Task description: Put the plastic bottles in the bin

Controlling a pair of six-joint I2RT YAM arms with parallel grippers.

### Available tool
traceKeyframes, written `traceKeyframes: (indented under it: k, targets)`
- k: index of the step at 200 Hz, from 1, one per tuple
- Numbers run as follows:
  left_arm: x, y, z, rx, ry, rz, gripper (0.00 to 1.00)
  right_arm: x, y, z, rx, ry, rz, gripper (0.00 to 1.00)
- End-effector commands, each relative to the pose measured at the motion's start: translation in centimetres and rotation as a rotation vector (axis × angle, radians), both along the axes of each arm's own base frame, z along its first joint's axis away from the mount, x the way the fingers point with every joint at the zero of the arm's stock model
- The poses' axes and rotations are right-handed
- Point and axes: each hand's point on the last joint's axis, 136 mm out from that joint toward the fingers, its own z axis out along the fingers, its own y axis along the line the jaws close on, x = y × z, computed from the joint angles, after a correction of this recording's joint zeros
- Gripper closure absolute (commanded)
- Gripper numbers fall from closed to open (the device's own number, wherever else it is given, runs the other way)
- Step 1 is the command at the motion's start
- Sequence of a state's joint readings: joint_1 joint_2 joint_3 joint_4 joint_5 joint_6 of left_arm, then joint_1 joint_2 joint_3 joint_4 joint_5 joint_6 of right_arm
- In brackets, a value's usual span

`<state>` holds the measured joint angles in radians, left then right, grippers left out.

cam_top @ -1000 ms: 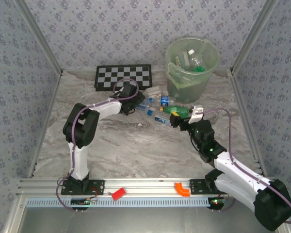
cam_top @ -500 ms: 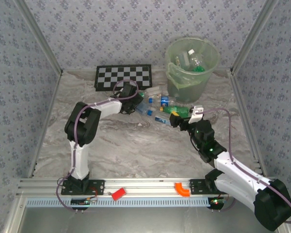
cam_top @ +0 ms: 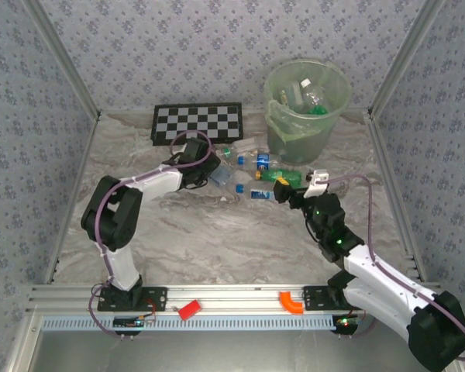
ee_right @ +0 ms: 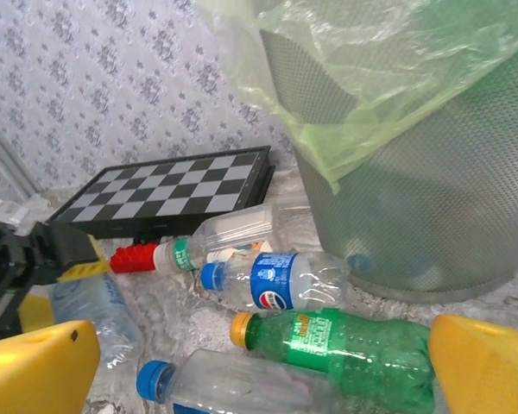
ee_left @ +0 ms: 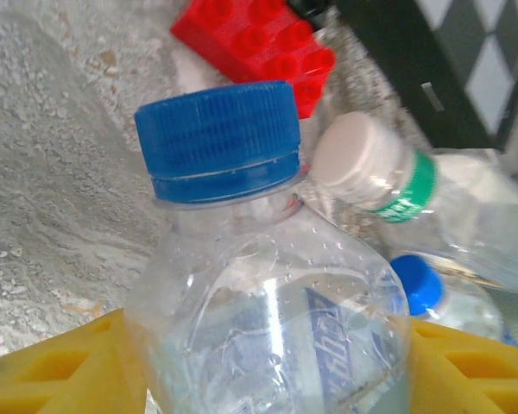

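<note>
My left gripper (ee_left: 268,371) is shut on a clear bottle with a blue cap (ee_left: 220,138), its body wedged between the yellow fingers (ee_left: 60,371). In the top view this gripper (cam_top: 205,172) sits left of the bottle pile (cam_top: 252,167). My right gripper (ee_right: 259,379) hangs open just above a green bottle with a yellow cap (ee_right: 345,349) and a clear blue-capped one (ee_right: 233,384). A blue-labelled bottle (ee_right: 276,278) and a white-capped one (ee_right: 233,233) lie beyond. The pale-green bin (cam_top: 294,132) stands behind the pile with bottles (cam_top: 310,97) inside.
The chequered board (cam_top: 198,120) lies flat left of the bin. A red block (ee_left: 259,43) rests by the board's edge, close to the white-capped bottle (ee_left: 388,172). Another red piece (cam_top: 188,309) and an orange one (cam_top: 291,302) sit on the near rail.
The left gripper has closed on the blue-capped clear bottle and drawn back left, its elbow swinging outward. The right arm has barely shifted.
</note>
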<state>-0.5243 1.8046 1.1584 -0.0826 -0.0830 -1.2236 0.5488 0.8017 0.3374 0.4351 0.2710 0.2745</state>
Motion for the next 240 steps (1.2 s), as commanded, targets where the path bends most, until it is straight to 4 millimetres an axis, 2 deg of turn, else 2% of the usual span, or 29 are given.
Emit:
traceKeyframes:
  k: [1,28,53,78,108,136,174,176,181,191,209,232,240]
  targets:
    - [0.2,0.5,4.1,-0.003,-0.092,0.002,0.34,-0.2,-1.3,0.0,0.022,-0.011,-0.066,0.00]
    - [0.3,0.0,7.8,-0.020,-0.167,-0.021,0.34,-0.3,-2.8,-0.2,0.030,-0.006,-0.143,0.00]
    - [0.7,-1.2,12.1,0.003,-0.254,-0.068,0.34,-1.0,-4.7,-0.1,0.057,-0.025,-0.226,0.00]
    - [1.5,-2.7,16.4,0.038,-0.361,-0.131,0.34,-1.6,-5.6,0.4,0.083,-0.051,-0.250,0.00]
    - [2.5,-4.4,21.5,0.139,-0.507,-0.210,0.34,-1.6,-5.4,0.7,0.091,-0.059,-0.235,0.00]
    - [3.7,-6.1,25.3,0.200,-0.627,-0.288,0.34,-1.6,-5.1,0.8,0.094,-0.062,-0.216,0.00]
    - [4.5,-9.6,30.4,0.349,-0.792,-0.389,0.34,-1.5,-4.6,0.9,0.094,-0.060,-0.196,0.00]
    - [4.6,-9.8,30.1,0.357,-0.789,-0.397,0.34,-1.5,-4.6,0.8,0.093,-0.059,-0.195,0.00]
    - [4.7,-10.3,31.6,0.363,-0.823,-0.403,0.34,-1.4,-4.6,0.9,0.093,-0.059,-0.194,0.00]
    - [5.1,-11.2,32.9,0.380,-0.860,-0.423,0.34,-1.4,-4.5,0.8,0.095,-0.057,-0.191,0.00]
    - [6.1,-13.2,34.2,0.418,-0.925,-0.472,0.34,-1.3,-4.3,0.6,0.096,-0.051,-0.182,0.00]
    - [7.4,-15.4,34.8,0.469,-0.990,-0.517,0.34,-1.2,-3.9,0.7,0.093,-0.047,-0.164,0.00]
    - [7.6,-16.0,35.6,0.465,-1.019,-0.527,0.34,-1.2,-3.9,0.7,0.093,-0.046,-0.164,0.00]
